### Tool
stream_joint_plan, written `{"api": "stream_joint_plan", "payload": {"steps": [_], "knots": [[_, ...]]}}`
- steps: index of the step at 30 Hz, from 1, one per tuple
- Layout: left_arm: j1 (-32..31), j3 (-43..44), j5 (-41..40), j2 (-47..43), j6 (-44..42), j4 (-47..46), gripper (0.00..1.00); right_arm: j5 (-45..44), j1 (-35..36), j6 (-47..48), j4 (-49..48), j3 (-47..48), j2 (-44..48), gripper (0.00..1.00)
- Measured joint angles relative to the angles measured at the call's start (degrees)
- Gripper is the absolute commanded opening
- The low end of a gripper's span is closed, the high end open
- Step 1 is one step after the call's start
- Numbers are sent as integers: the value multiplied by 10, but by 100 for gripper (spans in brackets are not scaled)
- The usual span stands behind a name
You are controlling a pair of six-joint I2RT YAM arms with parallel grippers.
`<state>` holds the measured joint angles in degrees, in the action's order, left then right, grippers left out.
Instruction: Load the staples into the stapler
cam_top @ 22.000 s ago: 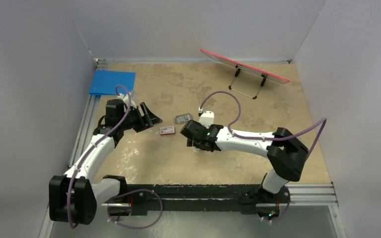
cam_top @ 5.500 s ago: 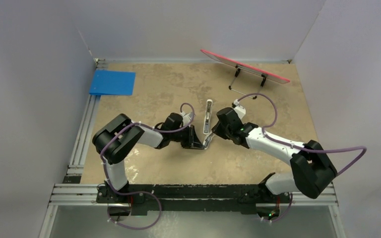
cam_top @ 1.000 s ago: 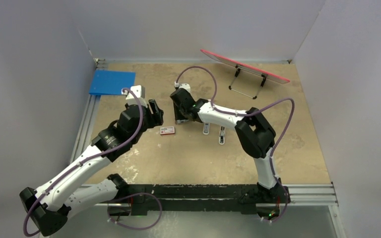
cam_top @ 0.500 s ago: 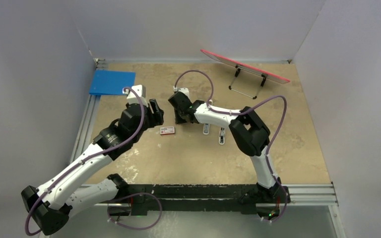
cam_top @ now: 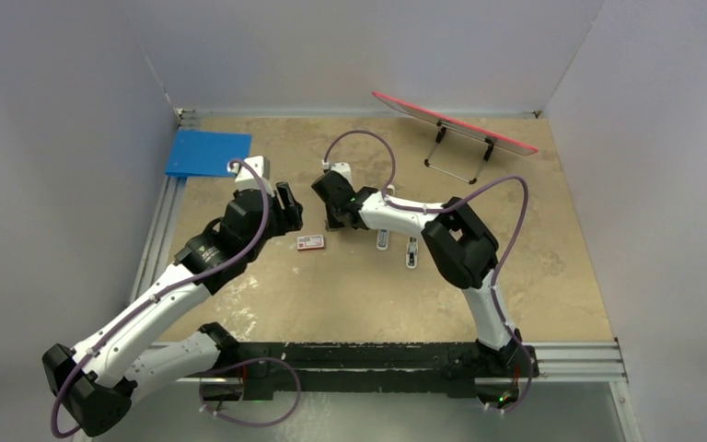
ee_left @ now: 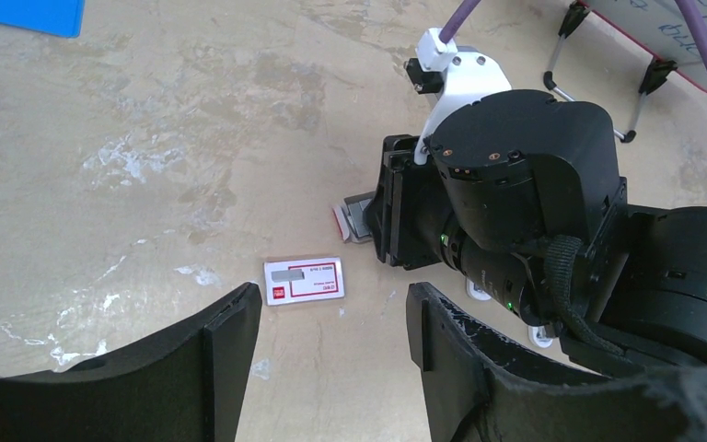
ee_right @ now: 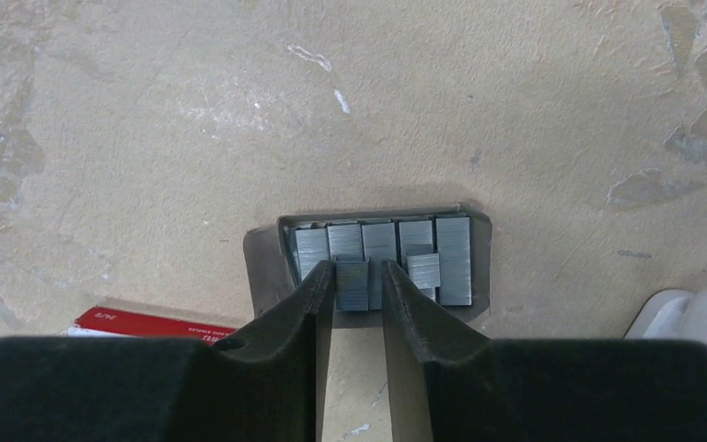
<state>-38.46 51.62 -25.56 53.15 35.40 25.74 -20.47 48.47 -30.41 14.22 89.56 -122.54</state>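
The staples (ee_right: pixel 382 249) are grey strips packed in a small open tray (ee_left: pixel 357 214), with two short strips lying loose on top. My right gripper (ee_right: pixel 357 276) is down at the tray, its jaws narrowed around one of those strips; the left finger touches it and a sliver of gap shows at the right finger. From above, the right gripper (cam_top: pixel 334 216) hides the tray. The stapler (cam_top: pixel 411 252), a slim white bar, lies right of it. My left gripper (ee_left: pixel 331 341) hangs open and empty above the red-and-white box (ee_left: pixel 304 279). The left gripper (cam_top: pixel 285 208) sits left of the right one.
A shorter white piece (cam_top: pixel 382 240) lies partly under the right arm. The staple box (cam_top: pixel 310 242) lies flat between the grippers. A blue flat pad (cam_top: pixel 207 152) is at the back left. A red-edged board on a wire stand (cam_top: pixel 456 124) is at the back right.
The right gripper's jaws have narrowed around a staple strip, and its wrist has shifted left and down. The left arm has risen.
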Motion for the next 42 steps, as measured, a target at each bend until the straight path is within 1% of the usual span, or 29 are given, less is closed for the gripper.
{"api": "stream_joint_plan", "payload": {"steps": [7,15,19,23,29,35,42], "knots": [[4,0,6,3,1,0,59,1,0,0,-4,1,-1,21],[6,0,13,3,5,0,59,2,0,-7,-8,-1,1,21],[7,0,17,4,7,0,59,2,0,-20,-7,-18,26,21],[10,0,23,5,10,0,59,2,0,-42,-7,-50,77,21],[10,0,34,5,14,0,59,5,3,-86,-9,-136,152,21],[11,-4,48,6,15,-5,58,31,21,-147,9,-200,162,22],[11,-7,60,17,16,-8,58,61,58,-191,39,-224,165,23]]}}
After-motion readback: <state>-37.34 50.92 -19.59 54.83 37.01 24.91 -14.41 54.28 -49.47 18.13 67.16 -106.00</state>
